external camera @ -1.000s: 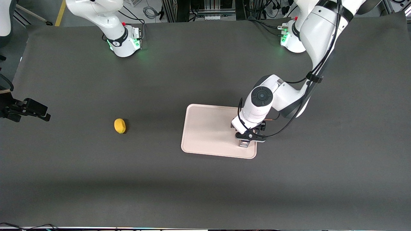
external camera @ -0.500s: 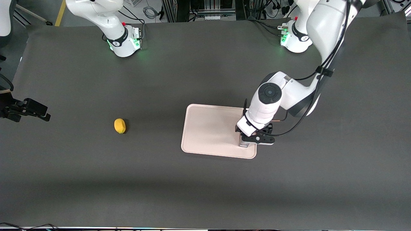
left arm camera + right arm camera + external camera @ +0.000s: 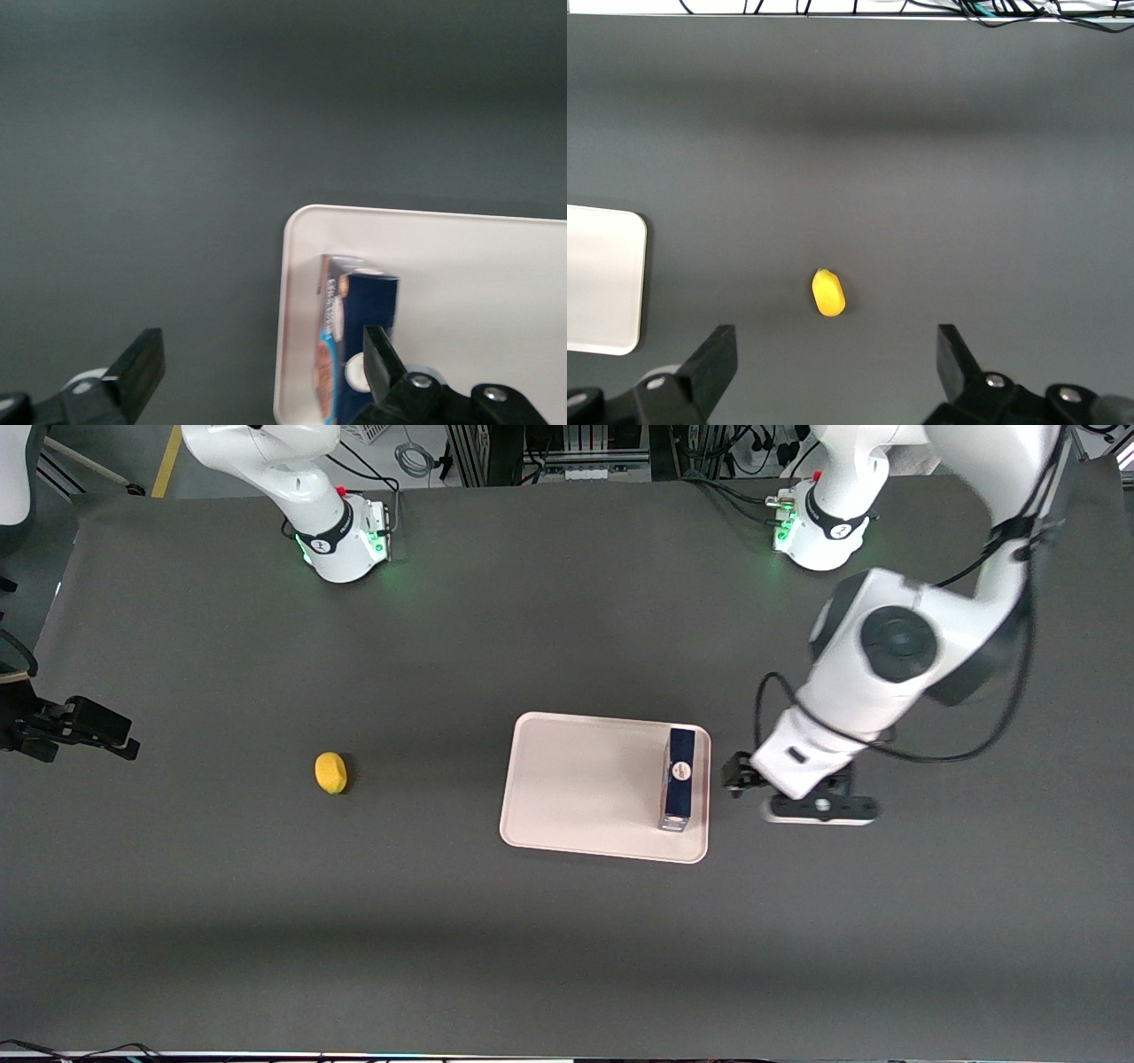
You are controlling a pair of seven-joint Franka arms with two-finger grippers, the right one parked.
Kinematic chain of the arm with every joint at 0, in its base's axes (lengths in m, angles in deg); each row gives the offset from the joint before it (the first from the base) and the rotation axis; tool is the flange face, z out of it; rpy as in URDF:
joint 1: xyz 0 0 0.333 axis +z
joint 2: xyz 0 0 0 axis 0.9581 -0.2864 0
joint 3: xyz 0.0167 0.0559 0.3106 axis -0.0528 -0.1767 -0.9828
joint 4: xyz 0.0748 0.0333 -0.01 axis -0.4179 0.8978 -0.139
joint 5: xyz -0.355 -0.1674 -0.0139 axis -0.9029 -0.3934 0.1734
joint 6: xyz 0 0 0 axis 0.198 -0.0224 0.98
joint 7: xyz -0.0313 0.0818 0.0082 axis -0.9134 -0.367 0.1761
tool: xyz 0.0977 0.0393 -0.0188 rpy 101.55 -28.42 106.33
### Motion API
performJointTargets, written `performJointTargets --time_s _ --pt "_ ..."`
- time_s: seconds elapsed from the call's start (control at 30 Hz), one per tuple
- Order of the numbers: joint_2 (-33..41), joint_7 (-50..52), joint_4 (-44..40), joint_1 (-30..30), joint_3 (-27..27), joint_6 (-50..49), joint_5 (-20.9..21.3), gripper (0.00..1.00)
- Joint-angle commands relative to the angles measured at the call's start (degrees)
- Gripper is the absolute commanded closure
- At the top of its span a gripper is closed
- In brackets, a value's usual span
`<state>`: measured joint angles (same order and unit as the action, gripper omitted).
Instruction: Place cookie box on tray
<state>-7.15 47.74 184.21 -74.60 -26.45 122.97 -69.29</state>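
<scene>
Now, starting toward the parked arm's end of the counter (image 3: 266, 921), a small yellow lump (image 3: 330, 772) lies well apart from the tray (image 3: 576, 779), and the cookie box (image 3: 679, 778) rests inside the tray's rim on the edge toward my working arm. My claw (image 3: 811, 802) hangs beside the tray over bare counter, fingers (image 3: 142, 367) spread apart and holding nothing. I judge the placing done, so the best move is lifting straight away without brushing the box.
</scene>
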Motion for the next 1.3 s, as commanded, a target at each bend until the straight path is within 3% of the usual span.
performJointTargets --time_s 0.0,0.37,0.57,0.83,1.27 --pt "4.2 -3.9 -2.9 1.6 -1.9 -8.7 -2.5 0.00" --pt "11.4 -4.7 -4.6 6.2 -4.9 -19.3 -3.0 0.00" --pt "14.1 -15.0 -4.6 9.1 -9.1 -22.5 -3.0 0.00" --pt "16.5 -18.2 -4.6 9.0 -14.1 -25.4 -4.6 0.00" --pt "24.2 -20.4 -0.1 8.7 -14.7 -28.3 -4.9 0.00"
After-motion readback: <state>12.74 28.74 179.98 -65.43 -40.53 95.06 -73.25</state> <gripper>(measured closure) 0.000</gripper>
